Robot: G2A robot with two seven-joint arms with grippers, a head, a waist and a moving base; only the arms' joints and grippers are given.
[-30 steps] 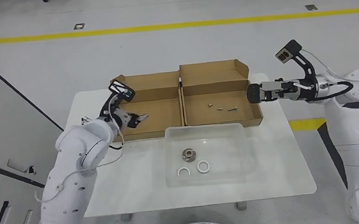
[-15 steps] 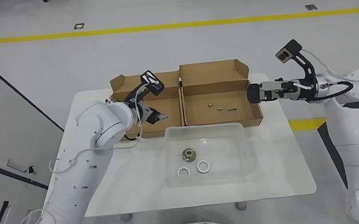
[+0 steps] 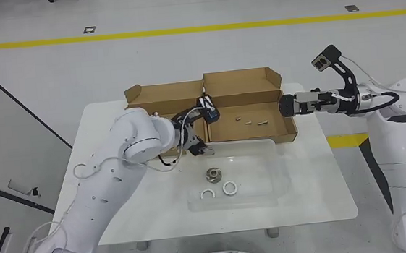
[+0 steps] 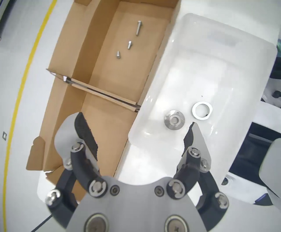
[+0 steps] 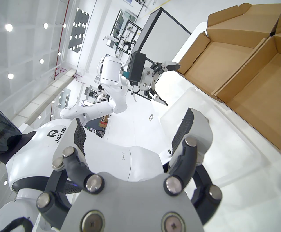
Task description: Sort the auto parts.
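Top view: clear tray (image 3: pixel 259 166) sat centre frame. L gripper (image 3: pixel 203 149), wide open & empty, hung over its upper-left corner; R gripper (image 3: pixel 282 106), open & empty too, far right. Metal flange (image 3: pixel 212 173) lay just below L gripper: L arm nearer.

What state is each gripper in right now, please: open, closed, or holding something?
Left gripper: open, holding nothing, over the corner of the clear tray.
Right gripper: open, holding nothing.

left box (image 3: pixel 164 99): near part behind left arm (image 3: pixel 142 135) | screws (image 3: pixel 255 121): too small to tell kind
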